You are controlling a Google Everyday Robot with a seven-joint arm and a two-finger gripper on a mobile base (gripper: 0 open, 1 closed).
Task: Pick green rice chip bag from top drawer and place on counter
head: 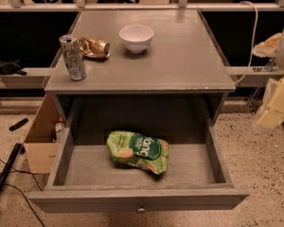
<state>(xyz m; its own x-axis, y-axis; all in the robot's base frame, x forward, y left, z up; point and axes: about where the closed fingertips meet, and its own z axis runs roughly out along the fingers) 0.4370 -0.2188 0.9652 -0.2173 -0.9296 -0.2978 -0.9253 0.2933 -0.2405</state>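
The green rice chip bag (138, 151) lies flat in the middle of the open top drawer (85, 174), logo up. The drawer is pulled far out, with its small knob (141, 209) at the front. The counter (180, 56) is the grey top of the cabinet above it. My gripper (273, 109) is a blurred cream shape at the right edge of the view. It hangs beside the cabinet, higher than the drawer opening, well right of the bag and touching nothing.
On the counter stand a silver can (73, 57) at the left edge, a gold crumpled can (94, 47) behind it, and a white bowl (136, 38) at the back middle. A cardboard box (40, 143) sits on the floor left of the drawer.
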